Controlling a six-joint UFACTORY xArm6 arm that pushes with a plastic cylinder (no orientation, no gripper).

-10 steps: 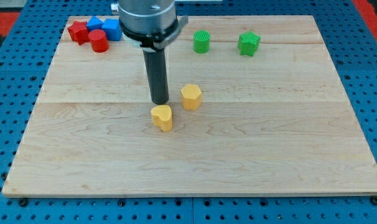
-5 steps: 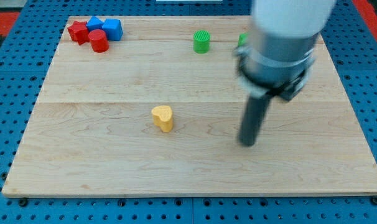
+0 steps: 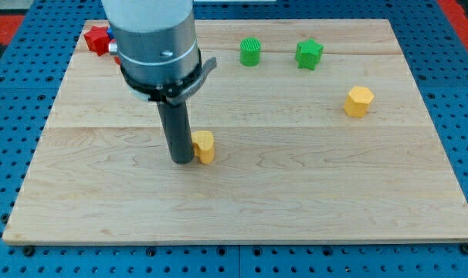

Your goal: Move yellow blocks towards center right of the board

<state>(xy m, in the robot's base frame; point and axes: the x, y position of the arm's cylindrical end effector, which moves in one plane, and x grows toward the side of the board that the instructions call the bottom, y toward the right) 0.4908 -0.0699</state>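
A yellow heart-shaped block (image 3: 205, 146) lies near the board's middle, a little left of centre. My tip (image 3: 181, 161) rests on the board right against that block's left side. A yellow hexagonal block (image 3: 359, 101) lies at the view's right, a little above mid-height. The arm's body covers the board's top left area.
A green cylinder (image 3: 251, 52) and a green block (image 3: 309, 54) stand near the top edge, right of centre. A red block (image 3: 97, 38) shows at the top left corner, partly hidden by the arm. The wooden board (image 3: 242, 208) lies on a blue pegboard.
The yellow hexagonal block went from beside the heart block to the board's right. My tip swung right, then came back to the left side of the yellow heart block.
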